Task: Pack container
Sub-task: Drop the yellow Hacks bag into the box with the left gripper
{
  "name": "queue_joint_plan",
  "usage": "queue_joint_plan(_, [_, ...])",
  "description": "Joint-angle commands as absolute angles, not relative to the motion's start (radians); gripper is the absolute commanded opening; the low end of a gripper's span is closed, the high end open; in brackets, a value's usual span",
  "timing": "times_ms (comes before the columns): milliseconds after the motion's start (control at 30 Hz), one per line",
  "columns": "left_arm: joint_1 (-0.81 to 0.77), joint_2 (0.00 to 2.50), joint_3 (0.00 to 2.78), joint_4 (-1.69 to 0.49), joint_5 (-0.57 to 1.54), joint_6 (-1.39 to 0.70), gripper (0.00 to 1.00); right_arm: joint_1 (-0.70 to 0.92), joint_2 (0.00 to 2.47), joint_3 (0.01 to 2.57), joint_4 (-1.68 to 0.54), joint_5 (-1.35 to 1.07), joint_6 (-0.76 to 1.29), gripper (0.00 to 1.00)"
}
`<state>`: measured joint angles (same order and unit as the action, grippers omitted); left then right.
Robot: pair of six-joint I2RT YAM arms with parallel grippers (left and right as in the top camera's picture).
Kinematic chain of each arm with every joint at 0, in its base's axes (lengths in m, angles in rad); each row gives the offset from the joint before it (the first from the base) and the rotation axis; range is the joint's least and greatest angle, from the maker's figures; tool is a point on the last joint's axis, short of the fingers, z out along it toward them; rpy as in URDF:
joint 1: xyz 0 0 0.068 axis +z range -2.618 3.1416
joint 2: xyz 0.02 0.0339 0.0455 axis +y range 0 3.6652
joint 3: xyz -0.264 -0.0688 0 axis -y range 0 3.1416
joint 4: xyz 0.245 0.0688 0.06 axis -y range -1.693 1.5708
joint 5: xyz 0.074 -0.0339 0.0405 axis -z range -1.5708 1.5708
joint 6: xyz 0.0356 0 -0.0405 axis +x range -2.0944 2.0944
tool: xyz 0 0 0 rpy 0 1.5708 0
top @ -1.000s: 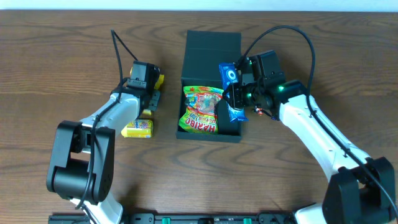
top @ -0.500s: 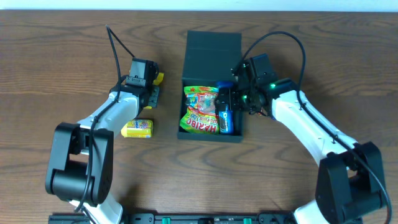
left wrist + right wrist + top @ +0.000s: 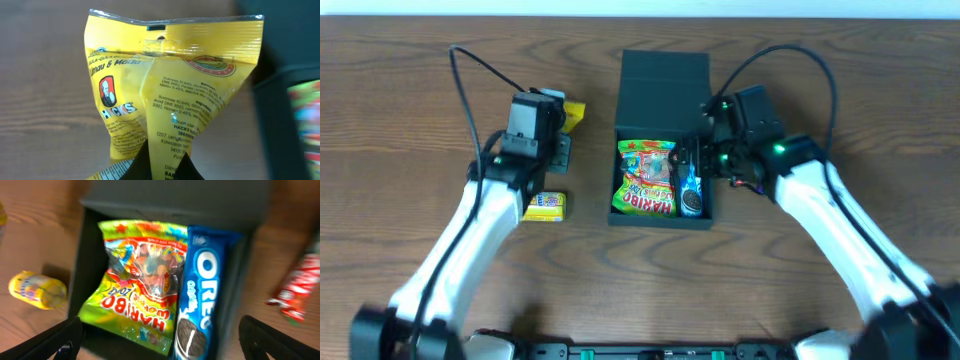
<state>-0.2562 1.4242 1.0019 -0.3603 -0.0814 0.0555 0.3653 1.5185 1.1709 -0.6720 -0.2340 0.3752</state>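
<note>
My left tool (image 3: 161, 168) is pressed together on the lower edge of a yellow Hacks packet (image 3: 170, 75), pinching it so the packet stands up in front of the wrist camera. The brown wooden desk (image 3: 45, 100) shows behind it, and the dark wall of the container sits at the right edge of that view.

My right tool (image 3: 165, 342) is spread wide, holding nothing, and hangs over the right side of the container (image 3: 660, 222). The dark teal box sits mid-desk between the two arms, with its flap lid (image 3: 665, 75) open toward the far side. Inside, a green Haribo bag (image 3: 137, 285) fills the left part and a blue Oreo pack (image 3: 202, 295) lies along the right wall, touching the bag.

On the desk, a small yellow roll of sweets (image 3: 544, 206) lies left of the box, and a red wrapper (image 3: 295, 287), blurred, lies to its right.
</note>
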Motion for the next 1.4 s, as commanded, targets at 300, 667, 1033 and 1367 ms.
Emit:
queue_joint_plan(300, [-0.618, 1.339, 1.006, -0.353, -0.097, -0.377, 0.06, 0.268, 1.241, 1.172, -0.735, -0.064, 0.377, 0.99])
queue_joint_plan(667, [-0.762, 1.585, 1.006, -0.271, -0.198, -0.629, 0.06, 0.138, 1.201, 1.172, -0.833, -0.064, 0.381, 0.99])
queue_joint_plan(1033, [-0.76, 1.558, 1.04, -0.228, -0.222, -0.534, 0.96, 0.138, 1.214, 1.172, -0.82, -0.055, 0.275, 0.99])
queue_joint_plan(1367, [-0.715, 1.221, 1.049, -0.347, -0.525, -0.334, 0.95, 0.146, 1.422, 1.172, -0.772, -0.112, 0.23, 0.99])
